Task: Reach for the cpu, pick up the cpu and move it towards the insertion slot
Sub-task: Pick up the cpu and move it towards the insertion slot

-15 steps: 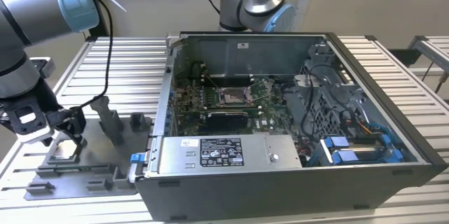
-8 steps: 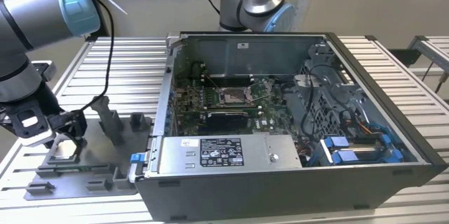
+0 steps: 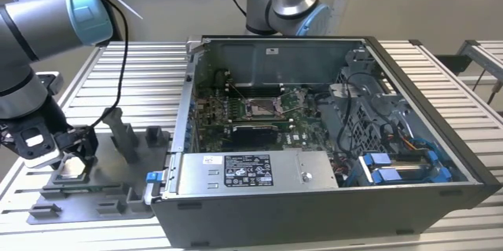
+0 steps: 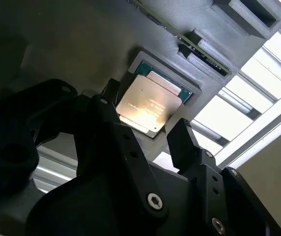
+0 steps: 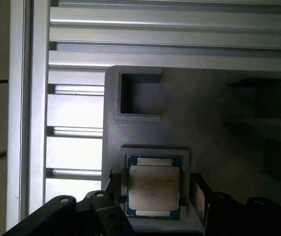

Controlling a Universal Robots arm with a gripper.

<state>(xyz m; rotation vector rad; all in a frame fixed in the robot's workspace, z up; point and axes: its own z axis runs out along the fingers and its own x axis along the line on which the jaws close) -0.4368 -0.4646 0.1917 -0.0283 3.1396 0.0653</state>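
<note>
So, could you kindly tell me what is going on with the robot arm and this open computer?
The robot arm's black pincer hangs low over the small, flat, pale silver square cpu, which lies in a recess of the grey plastic fixture beside the open dark computer case. Its fingers stand open, one on either side of the chip, not gripping it. The square, silver-framed insertion slot sits apart, on the green board inside the case.
</note>
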